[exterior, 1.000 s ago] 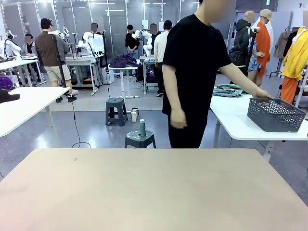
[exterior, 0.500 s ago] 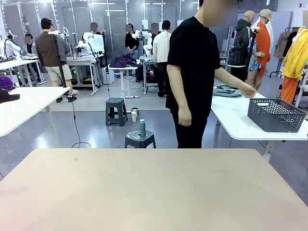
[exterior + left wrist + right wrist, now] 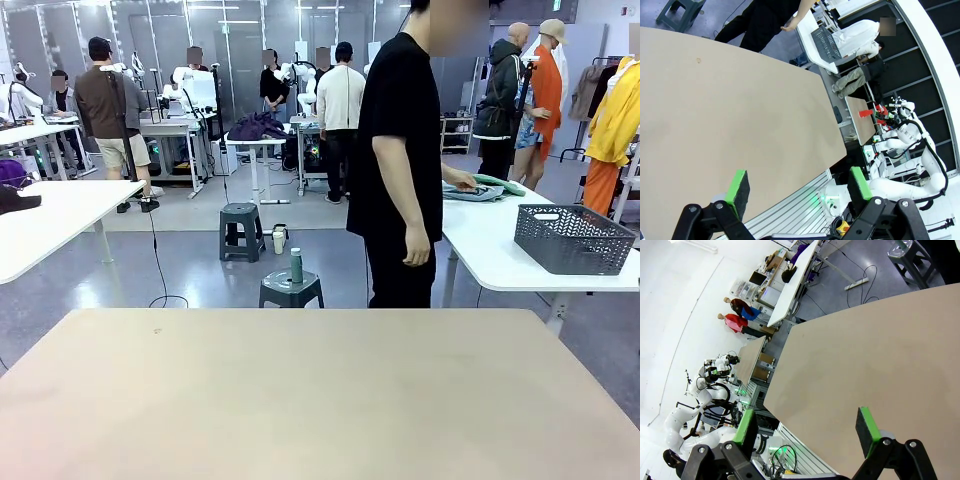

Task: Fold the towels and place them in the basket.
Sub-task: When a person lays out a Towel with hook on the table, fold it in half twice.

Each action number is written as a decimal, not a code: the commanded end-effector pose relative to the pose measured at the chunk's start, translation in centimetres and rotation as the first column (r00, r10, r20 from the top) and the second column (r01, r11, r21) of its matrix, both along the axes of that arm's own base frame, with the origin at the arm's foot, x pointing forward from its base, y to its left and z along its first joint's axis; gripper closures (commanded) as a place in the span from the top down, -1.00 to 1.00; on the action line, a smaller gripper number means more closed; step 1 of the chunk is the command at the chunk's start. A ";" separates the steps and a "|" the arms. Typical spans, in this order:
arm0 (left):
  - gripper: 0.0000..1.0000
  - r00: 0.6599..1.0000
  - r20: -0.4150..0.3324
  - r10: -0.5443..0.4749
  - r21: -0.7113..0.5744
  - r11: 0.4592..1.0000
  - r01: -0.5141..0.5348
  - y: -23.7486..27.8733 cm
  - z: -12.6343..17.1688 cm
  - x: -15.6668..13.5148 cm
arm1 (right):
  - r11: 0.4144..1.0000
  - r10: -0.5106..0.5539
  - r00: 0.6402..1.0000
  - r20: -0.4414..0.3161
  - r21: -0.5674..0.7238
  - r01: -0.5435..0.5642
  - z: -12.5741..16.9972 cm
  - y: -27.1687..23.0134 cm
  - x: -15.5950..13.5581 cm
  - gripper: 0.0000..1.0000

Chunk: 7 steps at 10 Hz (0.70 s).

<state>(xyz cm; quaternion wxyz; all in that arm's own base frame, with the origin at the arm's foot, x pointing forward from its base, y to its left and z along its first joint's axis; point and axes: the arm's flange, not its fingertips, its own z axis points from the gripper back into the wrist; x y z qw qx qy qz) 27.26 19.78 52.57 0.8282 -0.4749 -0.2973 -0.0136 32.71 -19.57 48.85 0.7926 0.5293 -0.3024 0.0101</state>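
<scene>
The wide, pale beige wooden surface point(image 3: 320, 400) takes up the near half of the front view. Behind its far edge stands a person in a black T-shirt and black trousers point(image 3: 400, 150), turned towards the picture's right. On that side a white rectangular surface point(image 3: 490, 255) stands apart from the beige one, with floor between them.

Towards the right end of the white surface sits the dark grey rectangular plastic basket with lattice-mesh sides point(image 3: 573, 240), upright. Farther back on the same white surface, well apart from the basket, the mint-green terry towel point(image 3: 497, 183) lies crumpled on a greyish cloth point(image 3: 468, 193). The person's far hand point(image 3: 460, 181) rests on this heap, and the near hand point(image 3: 417, 257) hangs at the hip, holding nothing.

The left pincer point(image 3: 799, 189) hangs above the beige surface near its edge. It is released, with its two black fingers and green pads point(image 3: 740, 190) spread wide and only air between them. The right pincer point(image 3: 806, 429) hangs likewise over the beige surface, also released, its green pads point(image 3: 867, 429) far apart and grasping nothing.
</scene>
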 end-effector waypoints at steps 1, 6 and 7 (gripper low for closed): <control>1.00 1.000 0.004 -0.012 -0.010 1.000 0.012 0.3 0.3 0.1 | 1.000 0.000 1.000 0.001 0.012 0.000 0.2 -0.1 0.0 1.00; 1.00 1.000 0.004 -0.012 -0.010 1.000 0.012 0.3 0.3 0.1 | 1.000 0.000 1.000 0.001 0.012 0.000 0.2 -0.1 0.0 1.00; 1.00 1.000 0.004 -0.012 -0.010 1.000 0.012 0.3 0.3 0.1 | 1.000 0.000 1.000 0.001 0.012 0.000 0.2 -0.1 0.0 1.00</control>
